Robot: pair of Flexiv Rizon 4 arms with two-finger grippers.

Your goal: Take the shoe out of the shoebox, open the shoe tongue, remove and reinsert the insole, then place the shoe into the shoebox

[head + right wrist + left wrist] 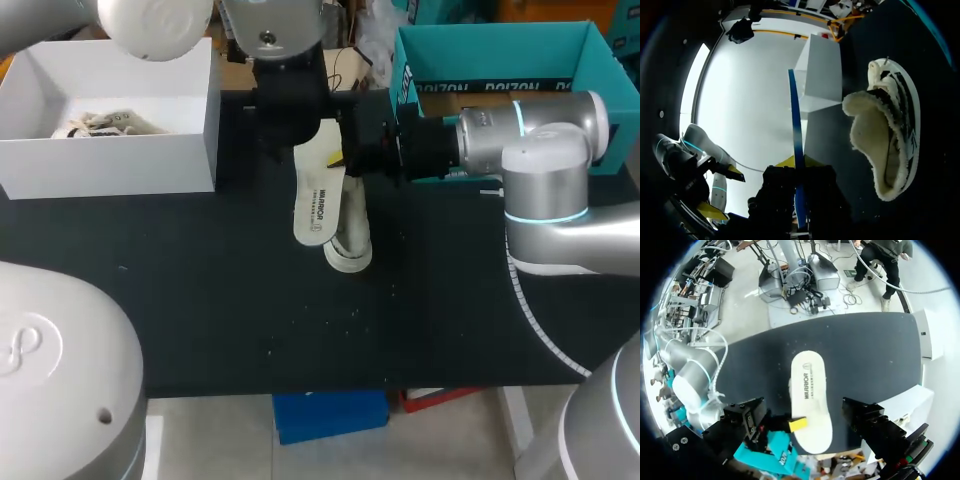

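Note:
The white insole (318,192) hangs over the middle of the black table, and my right gripper (343,158) is shut on its right long edge. Seen edge-on from the right wrist, the insole (795,140) is a thin blue strip running out from that gripper (799,200). The white fleece-lined shoe (890,130) stands on its sole beside it, and in the head view the shoe (350,246) lies partly under the insole. My left gripper (807,416) hovers open above the insole (810,390), one finger on each side, not touching it.
A white shoebox (110,150) with another shoe inside stands at the back left. At the back right, behind my right arm, stands a teal box (500,45). The black tabletop (250,320) stretches toward the near edge.

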